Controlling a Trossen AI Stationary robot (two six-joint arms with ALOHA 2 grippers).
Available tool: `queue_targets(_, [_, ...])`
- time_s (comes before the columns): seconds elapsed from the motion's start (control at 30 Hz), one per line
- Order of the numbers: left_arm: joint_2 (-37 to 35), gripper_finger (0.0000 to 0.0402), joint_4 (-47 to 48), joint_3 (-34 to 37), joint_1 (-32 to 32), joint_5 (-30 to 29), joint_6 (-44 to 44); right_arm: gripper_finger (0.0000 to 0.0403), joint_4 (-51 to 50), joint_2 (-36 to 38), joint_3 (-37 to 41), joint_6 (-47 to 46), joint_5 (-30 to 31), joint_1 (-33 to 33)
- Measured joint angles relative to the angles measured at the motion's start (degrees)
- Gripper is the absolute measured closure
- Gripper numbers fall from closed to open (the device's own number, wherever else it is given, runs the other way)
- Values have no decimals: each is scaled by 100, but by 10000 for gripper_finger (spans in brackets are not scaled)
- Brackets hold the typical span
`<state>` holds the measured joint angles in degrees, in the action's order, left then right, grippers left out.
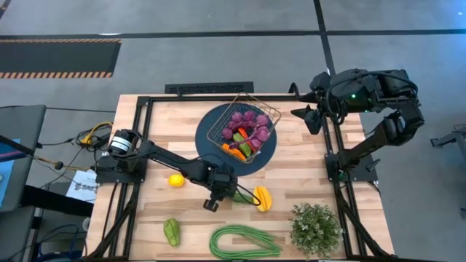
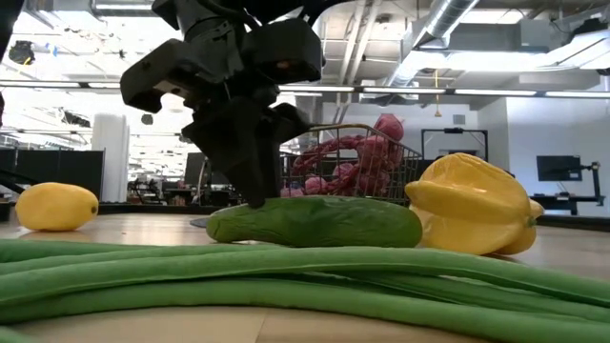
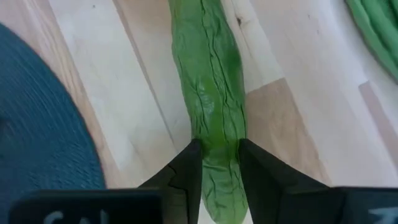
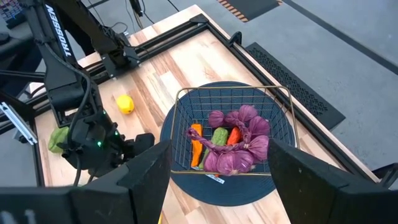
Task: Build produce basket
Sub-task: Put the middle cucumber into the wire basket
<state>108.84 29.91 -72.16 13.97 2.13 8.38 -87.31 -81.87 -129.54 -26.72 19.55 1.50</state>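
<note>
Long green toy cucumber (image 3: 211, 112) lying flat on wooden table (image 1: 145, 218), just beside round dark blue plate (image 3: 37, 130), near yellow ridged toy fruit (image 2: 472, 205) and long green beans (image 2: 286, 281). Left gripper (image 3: 221, 168) down over cucumber's end, dark fingers (image 3: 186, 177) pinching both sides, grasp closing. Best to finish squeeze square across, then lift straight up, clearing plate edge before carrying to square wire-mesh basket (image 1: 244, 124), already holding purple onions (image 4: 239, 140) and carrots. Right gripper (image 4: 221, 174) parked raised to the right of the basket, spread wide, empty.

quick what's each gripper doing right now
left gripper: jaws closed on the cucumber, on the table.
right gripper: open, empty, raised to the right of the basket.
</note>
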Motion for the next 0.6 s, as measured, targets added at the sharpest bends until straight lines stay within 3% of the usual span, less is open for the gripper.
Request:
queue_targets(0.17, [0,305,8,0,-2,40,-84,122,0,0,0,22,0,0])
queue_targets(0.6, [0,198,36,4,76,63,-821,122,-11,0,0,166,-7,2])
